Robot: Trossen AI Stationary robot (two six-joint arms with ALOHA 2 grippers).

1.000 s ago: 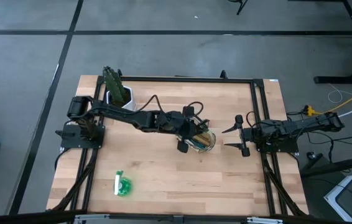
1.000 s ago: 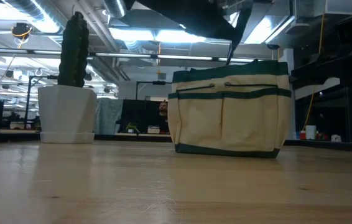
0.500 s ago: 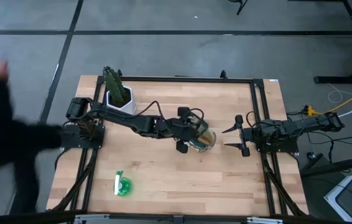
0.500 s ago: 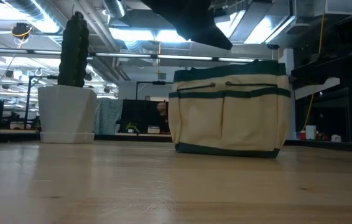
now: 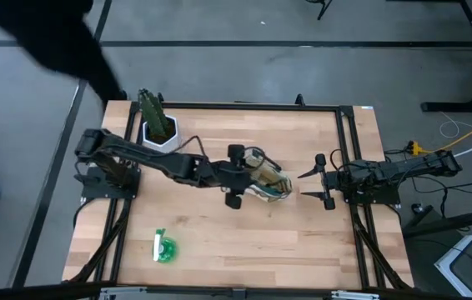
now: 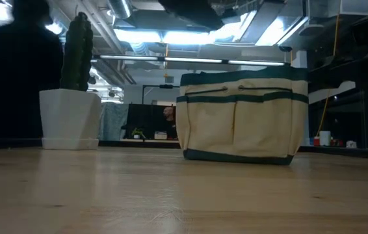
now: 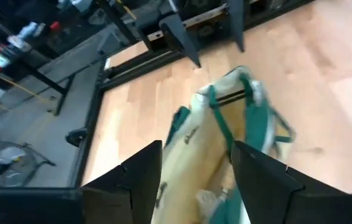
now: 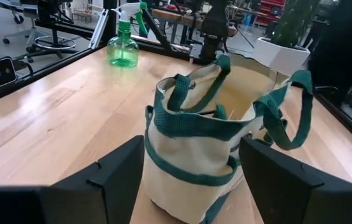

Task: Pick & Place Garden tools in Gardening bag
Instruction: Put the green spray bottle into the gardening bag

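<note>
You have no readable writing here. The bag (image 5: 267, 185) stands mid-bench, its contents unclear. Your left gripper (image 5: 233, 177) sits above it, fingers spread, empty. The right gripper (image 5: 324, 181) waits spread by the bench's right edge. A green bottle (image 5: 163, 247) lies near the front-left corner.

Left end effector (image 5: 234, 177) open, arm stretched toward table centre; right end effector (image 5: 323, 181) open, parked right.

Gardening bag (image 5: 271, 185): one, tan with green trim
Green spray bottle (image 5: 163, 247): one
Potted plant (image 5: 158, 125): one, in a white pot
Robot arms: two
Pincers: two, left pincer (image 5: 233, 176), right pincer (image 5: 323, 181)
Surface (image 5: 219, 242): one, wooden
</note>
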